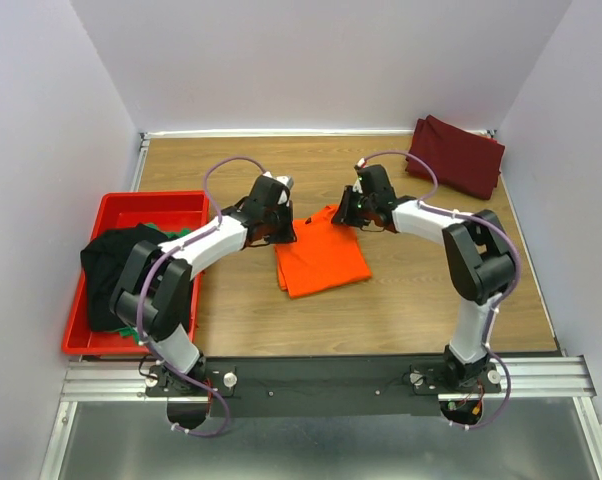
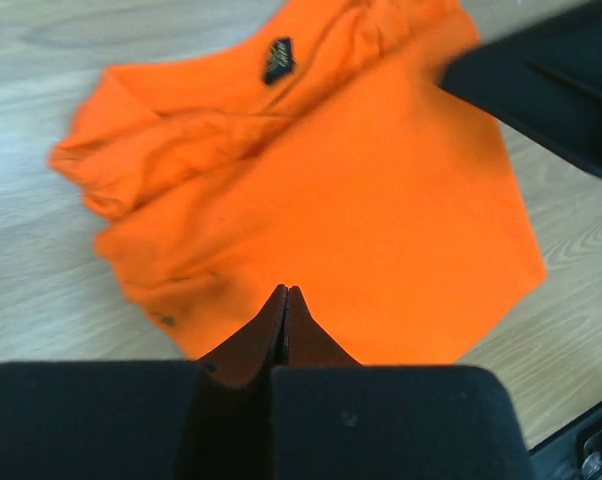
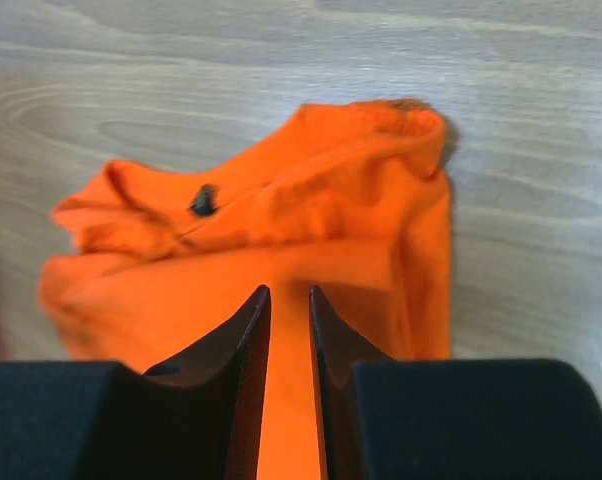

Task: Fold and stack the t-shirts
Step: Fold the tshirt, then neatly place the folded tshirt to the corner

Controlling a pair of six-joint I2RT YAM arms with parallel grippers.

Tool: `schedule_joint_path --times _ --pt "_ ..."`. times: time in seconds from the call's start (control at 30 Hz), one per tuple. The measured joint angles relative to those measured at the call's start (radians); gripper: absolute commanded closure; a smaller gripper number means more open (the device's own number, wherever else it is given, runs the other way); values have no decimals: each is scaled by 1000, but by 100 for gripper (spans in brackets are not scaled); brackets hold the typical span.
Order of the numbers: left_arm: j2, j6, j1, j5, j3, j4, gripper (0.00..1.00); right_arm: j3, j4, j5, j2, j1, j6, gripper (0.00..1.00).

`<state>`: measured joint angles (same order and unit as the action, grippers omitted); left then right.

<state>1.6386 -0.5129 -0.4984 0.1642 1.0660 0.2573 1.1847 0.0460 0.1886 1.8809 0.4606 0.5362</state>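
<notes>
**Left end effector [image 2: 285,292] closed, right end effector [image 3: 289,292] a slit apart, both at orange t-shirt [image 1: 321,262]**

Left end effector: fingers were pressed together tip to tip, with no cloth seen between them. The tips sat over the near edge of the orange t-shirt in the left wrist view.

Right end effector: fingers stood a narrow gap apart, with orange showing in the gap all the way down. Could not tell whether cloth was pinched or just lay underneath.

In the top view the left one sat at the shirt's far left corner and the right one at its far right corner. The two were near each other but not touching.

Orange t-shirt lay on the bench [image 1: 431,290] around the middle, between the two arms. It was folded to a rough rectangle and slightly skewed. Its far end was bunched and wrinkled, with a small black tag [image 2: 277,60] by the collar. The near part was smooth and flat.

Maroon t-shirt [image 1: 458,155] lay folded at the far right corner of the bench, well apart from the orange one.

Red bin [image 1: 151,197] stood at the left side of the bench, beside the left arm. Black t-shirt [image 1: 106,270] was heaped inside it, reaching the left rim. A bit of green cloth [image 1: 184,232] showed in the bin next to the black heap, mostly hidden by the arm.
</notes>
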Motion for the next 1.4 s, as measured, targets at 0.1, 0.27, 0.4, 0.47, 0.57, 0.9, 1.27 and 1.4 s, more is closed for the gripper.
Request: schedule_joint_path --times 0.1,0.27,0.4,0.47,0.57,0.9,1.27,1.4 --pt "29 0 -16 0 0 1 100 37 2 -9 77 -6 -6 72" --pt "103 10 -12 -21 7 0 98 82 0 -15 128 -23 -2 72" --pt "167 3 9 -21 11 -15 90 82 1 -19 128 -42 8 72" --pt "172 -3 20 -19 19 -26 89 82 1 -23 127 -45 13 72" --pt "187 -14 44 -18 36 -43 86 70 1 -29 115 -49 14 66" --pt "230 -15 57 -18 148 -32 76 -73 7 -40 -111 -91 9 32" --pt "230 -5 22 -6 228 -19 82 -203 15 45 -146 -100 -14 30" --pt "222 -11 -32 1 195 -20 88 -203 15 62 -119 -93 -26 30"
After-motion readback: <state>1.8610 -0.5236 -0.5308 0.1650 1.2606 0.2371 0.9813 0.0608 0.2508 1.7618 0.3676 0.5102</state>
